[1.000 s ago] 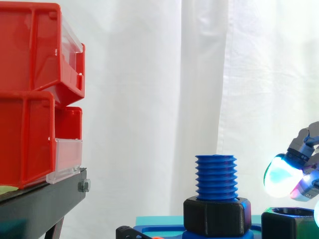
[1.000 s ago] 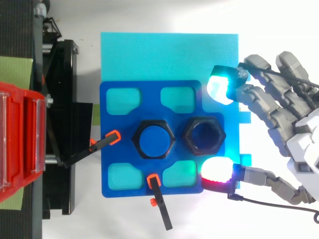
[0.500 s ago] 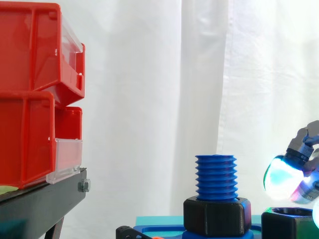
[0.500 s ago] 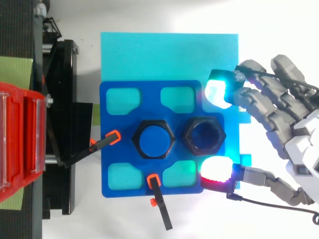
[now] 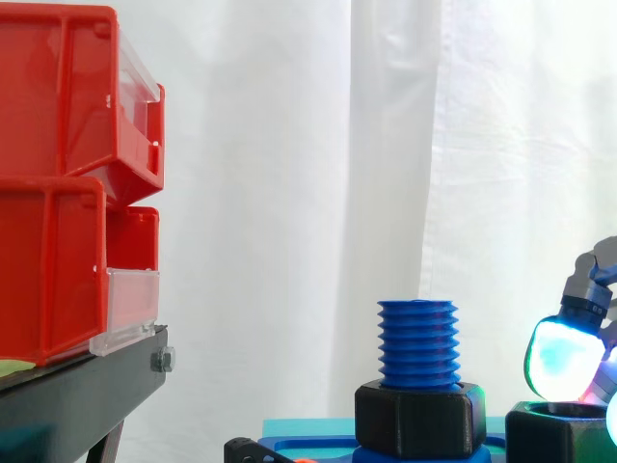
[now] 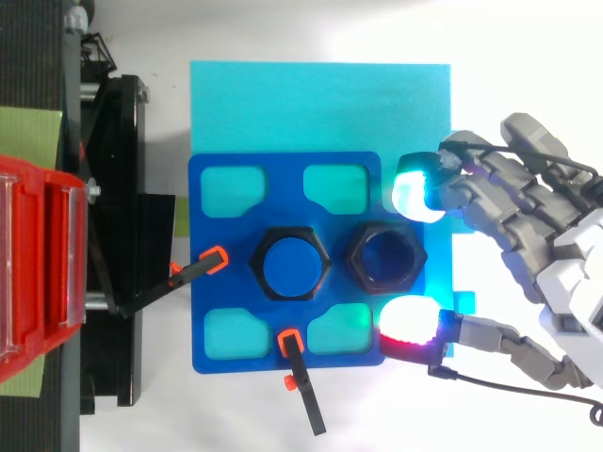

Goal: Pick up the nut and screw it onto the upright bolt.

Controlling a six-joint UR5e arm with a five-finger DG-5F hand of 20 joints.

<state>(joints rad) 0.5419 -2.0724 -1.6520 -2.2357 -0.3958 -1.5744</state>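
Note:
A black hex nut (image 6: 384,255) sits in a socket of the blue holder plate (image 6: 217,268), right of the upright blue threaded bolt (image 5: 417,340), which stands in its own black hex base (image 6: 288,263). In the side view the loose nut (image 5: 559,434) shows at the lower right edge. My hand (image 6: 556,273) reaches in from the right, open, its fingers spread on either side of the nut. A cyan-glowing fingertip (image 6: 415,186) hovers just beyond the nut's far side and a red-glowing fingertip (image 6: 409,322) sits at its near side. Neither pad visibly touches the nut.
Stacked red bins (image 5: 67,183) stand on a black stand (image 5: 87,386) at the left. Two black clamps with orange tips (image 6: 209,260) hold the blue plate at its left and front. A cyan sheet (image 6: 320,104) lies under the plate.
The cyan-tipped finger has curled in and dropped lower, closer to the nut's far side. The red-tipped pad has stayed put. Nut and bolt have not moved.

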